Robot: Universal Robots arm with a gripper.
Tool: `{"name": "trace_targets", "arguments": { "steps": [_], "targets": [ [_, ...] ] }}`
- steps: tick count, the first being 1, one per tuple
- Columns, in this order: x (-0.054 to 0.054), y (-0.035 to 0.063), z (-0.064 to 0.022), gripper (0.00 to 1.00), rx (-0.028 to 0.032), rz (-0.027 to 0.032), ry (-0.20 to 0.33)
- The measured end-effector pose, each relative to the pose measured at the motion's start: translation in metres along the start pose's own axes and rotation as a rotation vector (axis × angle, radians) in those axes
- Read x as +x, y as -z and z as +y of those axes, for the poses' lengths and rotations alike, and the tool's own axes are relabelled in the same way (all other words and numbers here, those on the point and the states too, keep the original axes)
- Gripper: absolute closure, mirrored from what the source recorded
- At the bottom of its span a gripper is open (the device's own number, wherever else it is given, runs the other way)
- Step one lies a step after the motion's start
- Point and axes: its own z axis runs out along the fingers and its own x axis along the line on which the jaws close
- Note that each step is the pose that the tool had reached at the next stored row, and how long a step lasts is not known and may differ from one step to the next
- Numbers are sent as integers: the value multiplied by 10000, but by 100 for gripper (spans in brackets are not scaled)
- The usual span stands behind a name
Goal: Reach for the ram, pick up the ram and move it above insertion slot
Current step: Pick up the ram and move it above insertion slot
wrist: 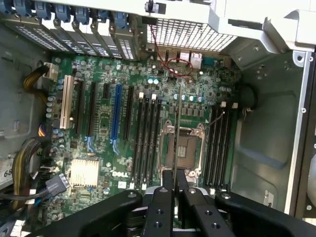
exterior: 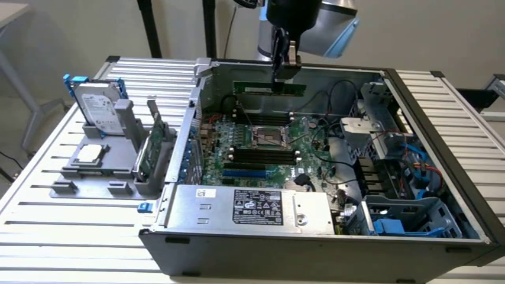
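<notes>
1. Green and thin, the ram [exterior: 273,90] hangs edge-down from the end effector [exterior: 283,76], pinched along its upper edge — a hold that keeps its contact edge free, facing the board.
2. It sits above the motherboard [exterior: 264,142] inside the open computer case [exterior: 332,236], over the memory slots [wrist: 147,143].
3. The arm [exterior: 308,23] reaches straight down, fingers [wrist: 165,197] pressed together on the stick — wrist vertical.

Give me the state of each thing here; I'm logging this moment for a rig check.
ram: gripped, held level over the motherboard.
gripper: shut on the ram.
computer case: side open, lying flat.
CPU socket: empty, uncovered.
hard drive: upright in the grey holder.
expansion card: standing on edge in the holder.
</notes>
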Motion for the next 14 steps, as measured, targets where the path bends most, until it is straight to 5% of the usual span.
{"name": "trace_targets", "arguments": {
  "steps": [1,8,14],
  "targets": [
    [-3,0,-11,86,3,70,-23],
    [-2,-1,-19,86,20,50,-610],
    [-2,-1,-19,86,21,49,-618]
  ]
}}
